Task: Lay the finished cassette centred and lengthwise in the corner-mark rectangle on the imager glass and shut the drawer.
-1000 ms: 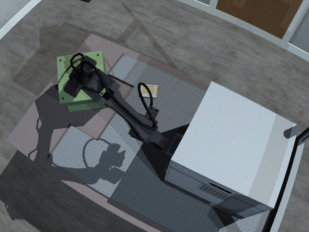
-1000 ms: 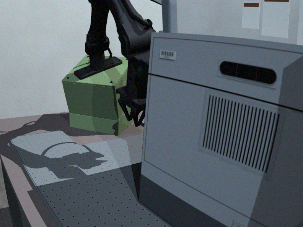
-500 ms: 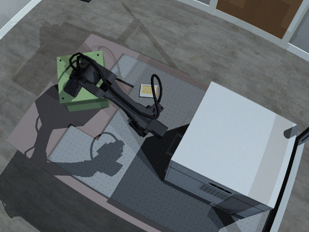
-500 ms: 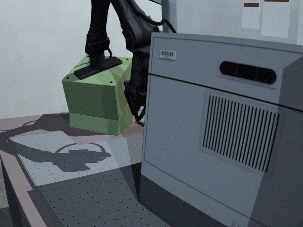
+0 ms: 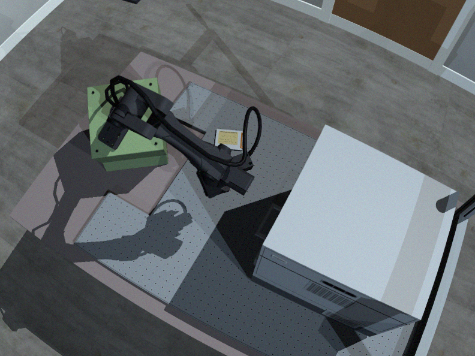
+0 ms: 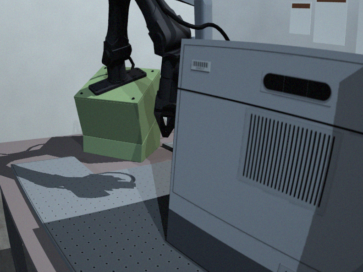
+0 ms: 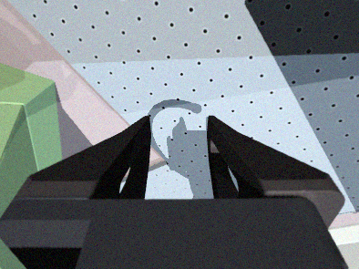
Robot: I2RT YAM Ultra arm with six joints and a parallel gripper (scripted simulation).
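Observation:
The finished cassette FINISHED (image 5: 228,138) is a small flat cream plate with an orange edge. It lies on the perforated board behind the arm. The gel imager IM (image 5: 356,213) (image 6: 257,133) is a large grey-white box at the right. On its left side a dark drawer shape (image 5: 265,219) shows in deep shadow; I cannot make out its glass or marks. My gripper (image 5: 211,190) (image 6: 165,127) (image 7: 179,125) hangs above the board between the cassette and the imager, pointing down. Its fingers stand partly closed with a gap, and nothing is between them.
The arm stands on a green block (image 5: 130,150) (image 6: 115,117) (image 7: 23,118) at the left. The perforated board (image 5: 237,292) (image 7: 137,36) lies on a pinkish table (image 5: 39,198). A grey camera post (image 6: 202,12) rises behind the imager.

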